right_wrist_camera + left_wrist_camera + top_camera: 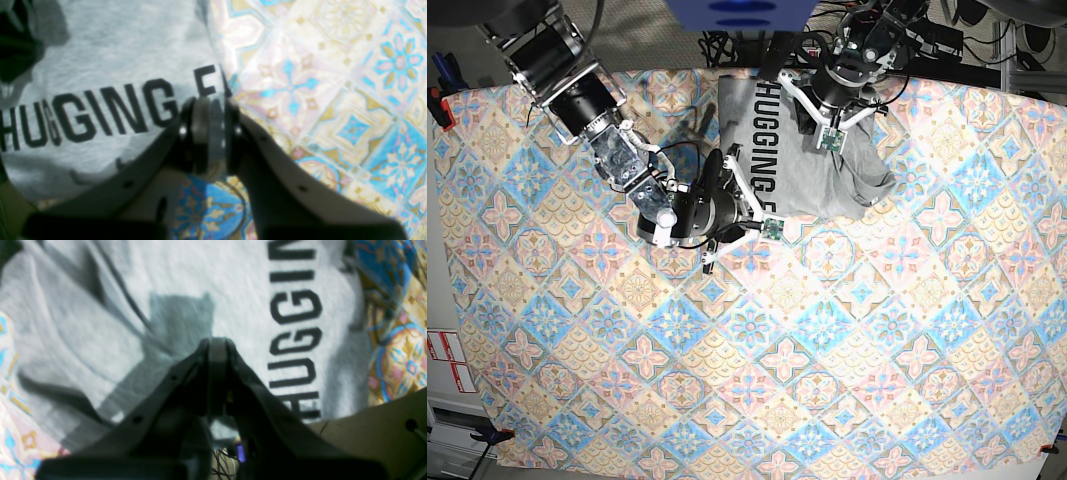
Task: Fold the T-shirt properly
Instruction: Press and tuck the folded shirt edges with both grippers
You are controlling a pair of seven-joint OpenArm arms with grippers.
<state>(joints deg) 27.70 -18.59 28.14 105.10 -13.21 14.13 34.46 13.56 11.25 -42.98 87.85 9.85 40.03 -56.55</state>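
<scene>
Right wrist view: "HUGGING F" on T-shirt (100, 66); right gripper's fingers close together, pinching cloth.

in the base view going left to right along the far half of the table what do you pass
Right arm's black gripper at the shirt's edge → large heather-grey cotton T-shirt with black lettering → bare colourful tile-patterned tablecloth.

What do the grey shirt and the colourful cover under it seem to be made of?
The T-shirt looks like soft knitted cotton jersey, matt and heathered: fine flecks show in the grey, it wrinkles loosely, and the black lettering looks printed on. The tablecloth seems smoother, perhaps coated or plastic-like, since its tile print gives a faint sheen in the wrist views; that is uncertain.
</scene>
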